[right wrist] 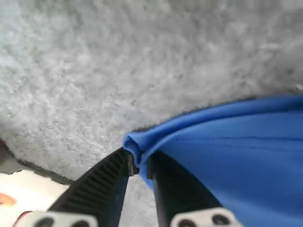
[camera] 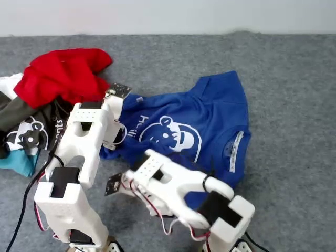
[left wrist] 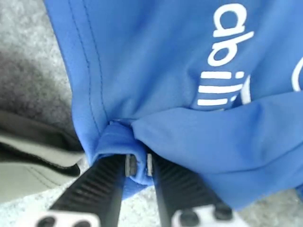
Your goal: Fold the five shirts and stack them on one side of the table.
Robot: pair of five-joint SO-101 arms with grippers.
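A blue shirt (camera: 210, 118) with a white print lies crumpled in the middle of the grey carpeted table (camera: 294, 79). My left gripper (left wrist: 138, 166) is shut on a bunched fold of the blue shirt (left wrist: 156, 71) at its hem, at the shirt's left side. My right gripper (right wrist: 138, 166) is shut on an edge of the blue shirt (right wrist: 236, 151) just above the carpet (right wrist: 118, 61), near the table's front. In the high view both white arms (camera: 84, 152) cover the grippers and part of the shirt.
A heap of other shirts sits at the far left: a red one (camera: 63, 73) on top, a dark one with a white print (camera: 26, 131), and a teal one (camera: 18, 163). Bare carpet stretches to the right and along the back.
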